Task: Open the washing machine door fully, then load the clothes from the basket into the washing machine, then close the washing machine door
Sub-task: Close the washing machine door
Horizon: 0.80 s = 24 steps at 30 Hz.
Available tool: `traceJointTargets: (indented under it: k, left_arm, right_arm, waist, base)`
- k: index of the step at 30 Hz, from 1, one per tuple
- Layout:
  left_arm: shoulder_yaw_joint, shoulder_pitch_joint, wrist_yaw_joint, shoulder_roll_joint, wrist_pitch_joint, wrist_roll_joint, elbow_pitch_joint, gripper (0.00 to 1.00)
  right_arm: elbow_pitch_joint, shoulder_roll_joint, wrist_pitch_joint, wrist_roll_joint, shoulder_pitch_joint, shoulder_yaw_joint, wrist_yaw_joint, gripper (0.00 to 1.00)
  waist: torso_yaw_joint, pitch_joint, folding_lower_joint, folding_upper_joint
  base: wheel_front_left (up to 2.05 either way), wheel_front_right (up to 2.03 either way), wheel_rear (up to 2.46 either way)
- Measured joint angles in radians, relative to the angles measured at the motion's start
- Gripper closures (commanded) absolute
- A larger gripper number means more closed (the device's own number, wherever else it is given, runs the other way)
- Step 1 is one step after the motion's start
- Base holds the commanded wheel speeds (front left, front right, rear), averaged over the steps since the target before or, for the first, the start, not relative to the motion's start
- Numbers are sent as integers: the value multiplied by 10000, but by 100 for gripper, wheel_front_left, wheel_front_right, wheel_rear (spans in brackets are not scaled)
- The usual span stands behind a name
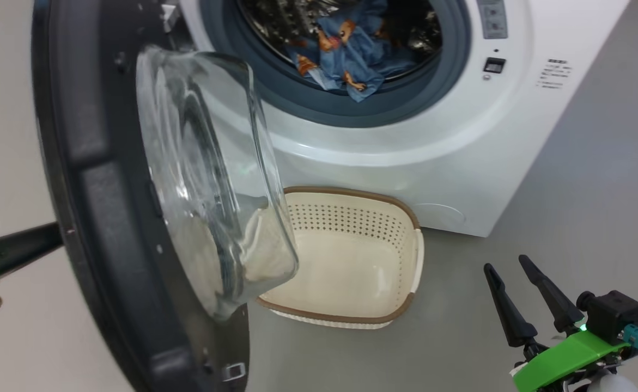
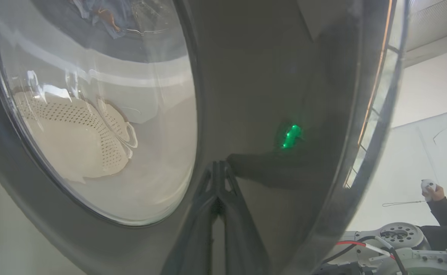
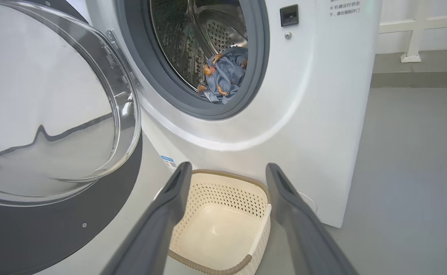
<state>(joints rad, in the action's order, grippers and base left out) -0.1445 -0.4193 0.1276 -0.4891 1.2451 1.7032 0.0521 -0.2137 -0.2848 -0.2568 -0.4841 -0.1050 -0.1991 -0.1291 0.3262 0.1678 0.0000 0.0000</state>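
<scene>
The washing machine door (image 1: 95, 179) stands open at the left, with the left gripper (image 2: 218, 165) pinched shut and empty, its tips against the door's outer face. The basket (image 1: 351, 194) is empty. The clothes (image 1: 346, 49) lie in the washing machine (image 1: 406, 158) drum. The right gripper (image 1: 505, 263) waits wide open, holding nothing. I judge 1 step is left: closing the door.

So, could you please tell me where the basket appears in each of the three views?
Head view: the basket lies at lower centre, partly behind the washing machine door.
Left wrist view: the basket shows at left, warped through the door's glass.
Right wrist view: the basket is at bottom centre, between the right pincer's fingers.
Shared landmark: the blue clothes, above the basket in every view.
</scene>
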Motion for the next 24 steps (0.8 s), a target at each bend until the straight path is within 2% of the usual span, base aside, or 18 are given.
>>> traceJointTargets:
  k: [8, 13, 24]
  left_arm:
    - [151, -817, 0, 986, 44, -224, 196, 100]
    - [608, -1135, 0, 1547, -58, -786, 330, 100]
    - [663, -1947, 2, 2015, -953, -1488, -219, 100]
  right_arm:
    - [104, 199, 0, 75, 56, 240, 0, 0]
    - [205, 399, 0, 115, 56, 380, 0, 0]
    - [355, 711, 0, 165, 51, 546, 0, 0]
  waist:
    - [-783, 62, 0, 0]
    - [-1378, 114, 0, 0]
    - [-2855, 281, 0, 0]
  base:
    - [0, 0, 0]
    - [0, 0, 0]
    - [0, 0, 0]
